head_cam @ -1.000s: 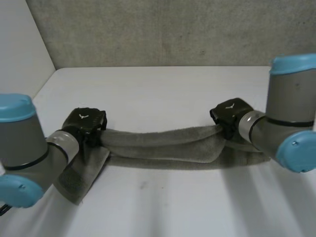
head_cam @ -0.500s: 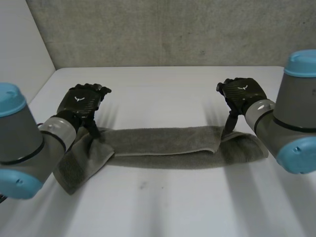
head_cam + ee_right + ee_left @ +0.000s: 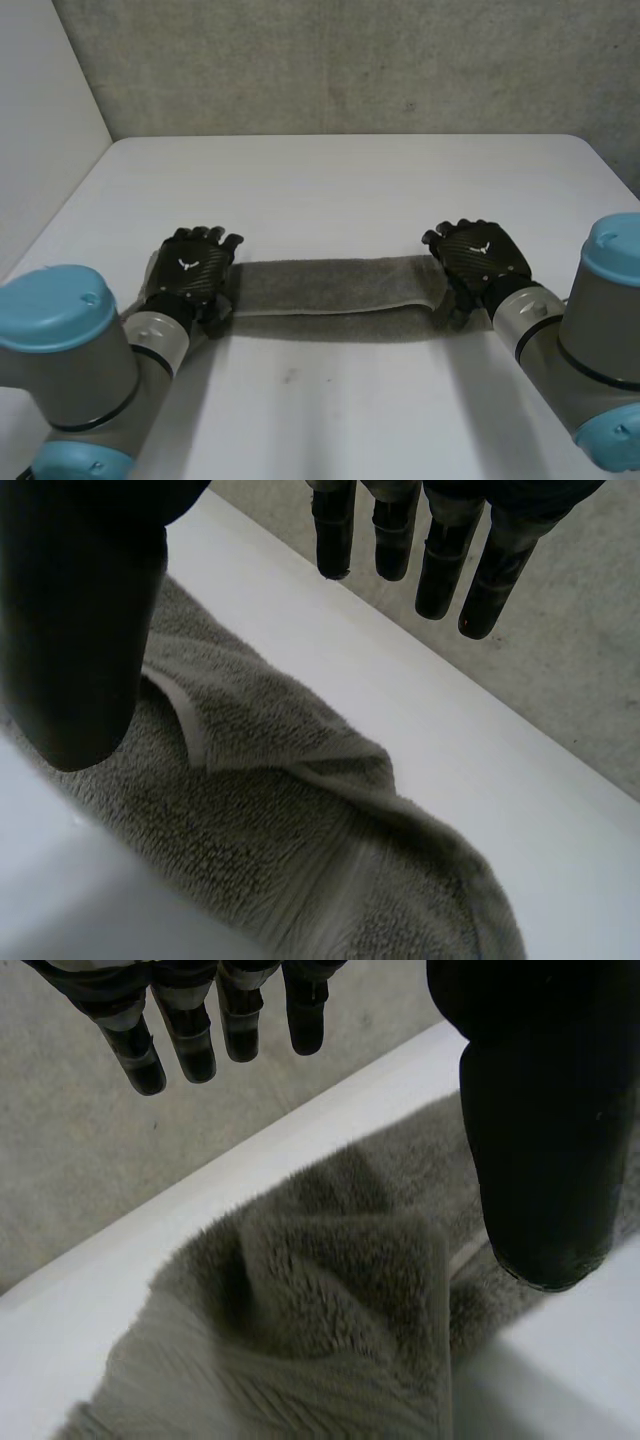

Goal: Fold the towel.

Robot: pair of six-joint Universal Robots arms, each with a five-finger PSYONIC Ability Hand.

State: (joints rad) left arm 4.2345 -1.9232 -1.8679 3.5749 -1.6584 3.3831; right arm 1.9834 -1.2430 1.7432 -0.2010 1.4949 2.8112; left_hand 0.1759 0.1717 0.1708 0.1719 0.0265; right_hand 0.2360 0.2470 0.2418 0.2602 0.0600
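The grey towel (image 3: 335,295) lies on the white table (image 3: 340,190) as a long narrow strip folded lengthwise, running left to right. My left hand (image 3: 195,275) is over its left end, fingers straight and spread, open. In the left wrist view the rumpled towel end (image 3: 330,1290) lies under the palm, and the thumb (image 3: 535,1110) holds nothing. My right hand (image 3: 478,258) is over the right end, also open. In the right wrist view the folded towel end (image 3: 260,810) lies below the thumb (image 3: 75,610), and the straight fingers (image 3: 440,570) point past it.
A grey concrete wall (image 3: 340,60) stands behind the table's far edge. A pale panel (image 3: 40,120) borders the table on the left. Bare tabletop (image 3: 330,420) stretches in front of the towel and behind it.
Both hands let go of the towel ends and opened. They swung away toward the back, then came back over the ends. The towel dropped flat onto the table.
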